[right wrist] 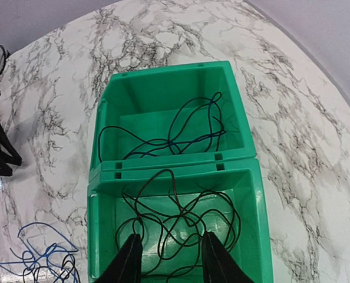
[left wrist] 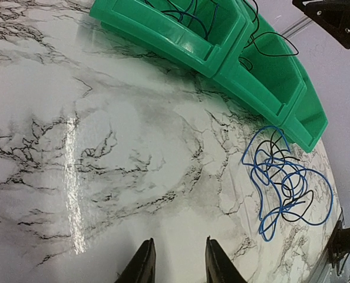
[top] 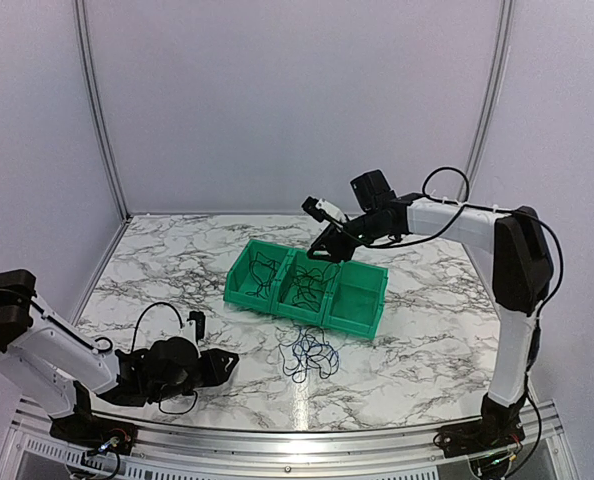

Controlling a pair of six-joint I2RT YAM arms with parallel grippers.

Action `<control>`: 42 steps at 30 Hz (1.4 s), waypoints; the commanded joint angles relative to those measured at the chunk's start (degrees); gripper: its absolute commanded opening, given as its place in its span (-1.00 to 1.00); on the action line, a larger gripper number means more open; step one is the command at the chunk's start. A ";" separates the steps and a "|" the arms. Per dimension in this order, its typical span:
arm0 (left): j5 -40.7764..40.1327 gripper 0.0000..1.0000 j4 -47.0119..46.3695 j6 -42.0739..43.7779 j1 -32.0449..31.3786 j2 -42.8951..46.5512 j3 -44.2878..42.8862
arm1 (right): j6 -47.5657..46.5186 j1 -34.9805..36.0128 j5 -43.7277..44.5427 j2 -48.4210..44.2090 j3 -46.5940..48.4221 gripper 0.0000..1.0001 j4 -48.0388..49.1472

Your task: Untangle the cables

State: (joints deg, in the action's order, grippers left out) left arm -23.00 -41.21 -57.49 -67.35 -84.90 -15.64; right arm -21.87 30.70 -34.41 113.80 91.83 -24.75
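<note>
Seeing right claw (right wrist: 171, 236) parted partway, pinching nothing, above black cables (right wrist: 187, 215) in the green bin (right wrist: 258, 197); left claw (left wrist: 180, 242) likewise parted, empty, over marble table (left wrist: 104, 147)

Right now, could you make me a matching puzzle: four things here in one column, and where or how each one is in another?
Things:
1 blue-black tangle
2 right gripper
3 left gripper
4 right bin

Places or states:
A over the middle bin
B holds no cable
C on the table, outside any bin
D low over bare table, left of the tangle

Pairs: 1-C, 2-A, 3-D, 4-B
</note>
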 commanded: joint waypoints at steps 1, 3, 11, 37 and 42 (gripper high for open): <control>-0.92 -0.38 2.03 1.86 -0.24 0.90 -0.45 | -5.64 3.21 16.24 -5.46 -1.50 -0.17 -2.34; -0.82 -0.38 2.41 2.39 -0.24 0.78 -1.05 | -7.66 4.59 22.37 -7.45 -2.69 -0.15 -3.60; 4.02 -0.31 2.54 8.70 -0.30 0.25 -5.08 | -9.04 6.00 12.09 -20.58 -15.94 -0.23 -1.46; 14.06 -0.84 12.32 8.74 -1.20 -21.55 -30.20 | -11.28 10.87 10.50 -26.66 -38.13 -0.27 9.61; 13.90 -1.00 12.55 10.54 -1.58 -14.03 -22.28 | -11.64 10.92 9.62 -26.11 -37.94 -0.27 9.02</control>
State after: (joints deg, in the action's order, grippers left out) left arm -9.41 -31.05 -48.58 -68.34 -105.16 -43.03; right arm -33.67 41.60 -24.93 88.25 53.34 -17.30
